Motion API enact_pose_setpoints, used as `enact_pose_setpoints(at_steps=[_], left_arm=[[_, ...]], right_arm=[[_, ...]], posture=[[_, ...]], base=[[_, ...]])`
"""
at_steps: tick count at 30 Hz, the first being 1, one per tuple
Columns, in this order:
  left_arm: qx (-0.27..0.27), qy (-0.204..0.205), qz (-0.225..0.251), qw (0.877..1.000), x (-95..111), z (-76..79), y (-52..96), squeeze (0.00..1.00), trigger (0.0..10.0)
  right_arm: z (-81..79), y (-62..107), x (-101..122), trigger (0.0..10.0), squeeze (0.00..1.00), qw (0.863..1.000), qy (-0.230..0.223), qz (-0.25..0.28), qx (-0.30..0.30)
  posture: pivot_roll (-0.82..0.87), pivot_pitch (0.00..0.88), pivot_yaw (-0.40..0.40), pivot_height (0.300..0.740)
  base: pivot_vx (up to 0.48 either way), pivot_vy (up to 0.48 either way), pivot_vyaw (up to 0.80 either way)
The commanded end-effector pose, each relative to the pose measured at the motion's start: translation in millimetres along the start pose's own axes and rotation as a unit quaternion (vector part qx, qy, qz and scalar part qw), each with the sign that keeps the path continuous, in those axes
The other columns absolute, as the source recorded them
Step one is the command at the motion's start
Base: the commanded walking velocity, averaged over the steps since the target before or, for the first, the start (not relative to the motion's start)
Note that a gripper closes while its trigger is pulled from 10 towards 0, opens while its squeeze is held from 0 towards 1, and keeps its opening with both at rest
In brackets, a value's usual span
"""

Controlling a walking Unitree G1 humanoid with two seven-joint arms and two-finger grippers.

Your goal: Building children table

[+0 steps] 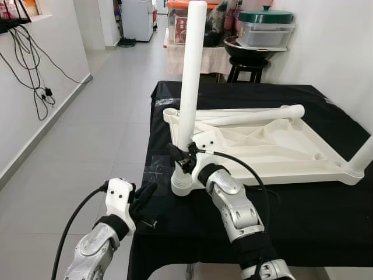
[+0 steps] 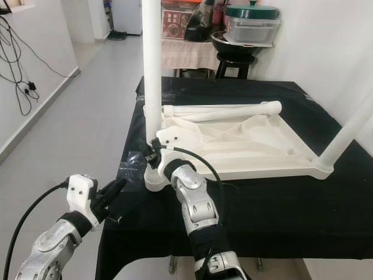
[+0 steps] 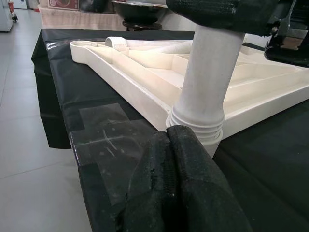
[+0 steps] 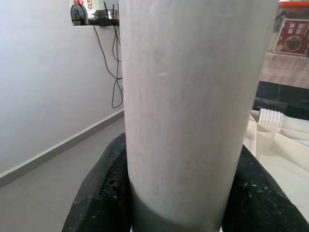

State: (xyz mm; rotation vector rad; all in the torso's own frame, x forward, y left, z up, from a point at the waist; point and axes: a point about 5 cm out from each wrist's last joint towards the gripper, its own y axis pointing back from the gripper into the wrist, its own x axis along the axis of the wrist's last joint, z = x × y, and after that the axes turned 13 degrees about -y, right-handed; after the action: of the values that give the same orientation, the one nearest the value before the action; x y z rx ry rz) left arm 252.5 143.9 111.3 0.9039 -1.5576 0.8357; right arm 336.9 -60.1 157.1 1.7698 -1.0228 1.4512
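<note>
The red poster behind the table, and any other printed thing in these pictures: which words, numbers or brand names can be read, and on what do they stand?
Red poster: white characters beside a food picture, one looks like 新, the rest too blurred to read.
Same poster, left eye view: print present, not legible.
White table leg and upturned tabletop: no text or label visible.
Nothing else can be quoted.

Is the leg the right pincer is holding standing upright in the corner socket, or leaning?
Upright. The white leg rises almost vertically from the corner of the upturned tabletop, with the right pincer clamped near its base. Whether it is fully seated: cannot tell.
</note>
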Motion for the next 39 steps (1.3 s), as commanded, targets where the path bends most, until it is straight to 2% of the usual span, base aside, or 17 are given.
enact_pose_setpoints(at_steps=[1,2,5,6,7,9,12,13,20,23,24,29,34,35,36,37,39], left_arm=[[0.002,0.001,-0.005,1.0,-1,-2.1,1.1,0.0,10.0],[0.003,0.001,-0.005,1.0,-1,-2.3,1.1,0.0,10.0],[0.002,0.003,-0.004,1.0,-1,-1.7,-0.3,0.0,10.0],[0.002,0.003,-0.004,1.0,-1,-1.8,-0.7,0.0,10.0],[0.002,0.004,-0.003,1.0,-1,-2.0,-0.9,0.0,10.0],[0.002,0.004,-0.003,1.0,-1,-2.0,-1.3,0.0,10.0],[0.002,0.005,-0.002,1.0,-1,-1.8,-1.9,0.0,10.0],[0.002,0.005,-0.002,1.0,-1,-1.7,-2.3,0.0,10.0],[0.002,0.005,-0.001,1.0,-1,-1.0,-3.8,0.0,10.0],[0.002,0.006,-0.001,1.0,-2,0.3,-5.2,0.0,10.0],[0.001,0.007,-0.001,1.0,-2,1.3,-5.9,0.0,10.0],[0.001,0.007,-0.002,1.0,-3,2.8,-5.9,0.0,10.0],[0.002,0.007,-0.003,1.0,-4,3.3,-5.5,0.0,10.0],[0.002,0.007,-0.003,1.0,-4,3.4,-5.5,0.0,10.0],[0.002,0.007,-0.003,1.0,-4,3.3,-5.4,0.0,10.0],[0.001,0.007,-0.003,1.0,-4,3.3,-5.4,0.0,10.0],[0.001,0.006,-0.003,1.0,-4,3.1,-5.4,0.0,10.0]], right_arm=[[11.8,11.1,-29,0.0,0.0,0.996,-0.001,-0.075,-0.045],[9.6,12.4,-30,10.0,0.0,0.995,0.0,-0.082,-0.05],[0.4,14.8,-26,10.0,0.0,0.994,0.072,-0.081,-0.014],[-1.1,15.1,-26,10.0,0.4,0.994,0.074,-0.083,-0.003],[-2.2,15.4,-27,10.0,0.91,0.995,0.058,-0.086,0.009],[-2.7,15.5,-27,10.0,1.0,0.995,0.042,-0.085,0.019],[-4.0,14.3,-27,10.0,1.0,0.995,0.034,-0.09,0.037],[-4.6,13.9,-26,10.0,0.0,0.994,0.022,-0.094,0.05],[-4.9,12.0,-13,10.0,0.0,0.985,0.012,-0.099,0.138],[4.1,11.8,1,10.0,0.0,0.965,0.024,-0.118,0.235],[18.9,9.7,14,10.0,0.0,0.95,0.017,-0.139,0.279],[46.6,-0.6,29,10.0,0.0,0.956,-0.008,-0.151,0.252],[53.4,-2.3,32,10.0,0.0,0.954,-0.007,-0.168,0.25],[54.7,-3.0,34,2.0,0.0,0.953,-0.01,-0.17,0.251],[55.4,-3.5,35,2.0,0.0,0.953,-0.012,-0.17,0.252],[55.7,-3.7,36,0.0,0.0,0.952,-0.015,-0.169,0.255],[58.8,-4.5,38,0.0,0.0,0.949,-0.024,-0.171,0.266]], posture=[[0.05,0.0,-0.065,0.74],[0.05,0.0,-0.065,0.74],[0.04,0.0,-0.06,0.74],[0.04,0.0,-0.06,0.74],[0.04,0.0,-0.06,0.74],[0.04,0.0,-0.063,0.74],[0.04,0.0,-0.063,0.74],[0.04,0.0,-0.064,0.74],[0.04,0.0,-0.064,0.74],[0.04,0.0,-0.068,0.74],[0.06,0.0,-0.073,0.74],[0.08,0.0,-0.084,0.74],[0.08,0.0,-0.086,0.74],[0.08,0.0,-0.086,0.74],[0.08,0.0,-0.084,0.74],[0.08,0.0,-0.084,0.74],[0.08,0.0,-0.083,0.74]], base=[[0.0,0.0,0.0],[0.0,0.0,0.0],[0.0,0.0,0.0],[0.0,0.0,0.0],[0.0,0.0,0.0],[0.0,0.0,0.0],[0.0,0.0,0.0],[0.0,0.0,0.0],[0.0,0.0,0.0],[0.0,0.0,0.0],[0.0,0.0,0.0],[0.0,0.0,0.0],[0.0,0.0,0.0],[0.0,0.0,0.0],[0.0,0.0,0.0],[0.0,0.0,0.0],[0.0,0.0,0.0]])
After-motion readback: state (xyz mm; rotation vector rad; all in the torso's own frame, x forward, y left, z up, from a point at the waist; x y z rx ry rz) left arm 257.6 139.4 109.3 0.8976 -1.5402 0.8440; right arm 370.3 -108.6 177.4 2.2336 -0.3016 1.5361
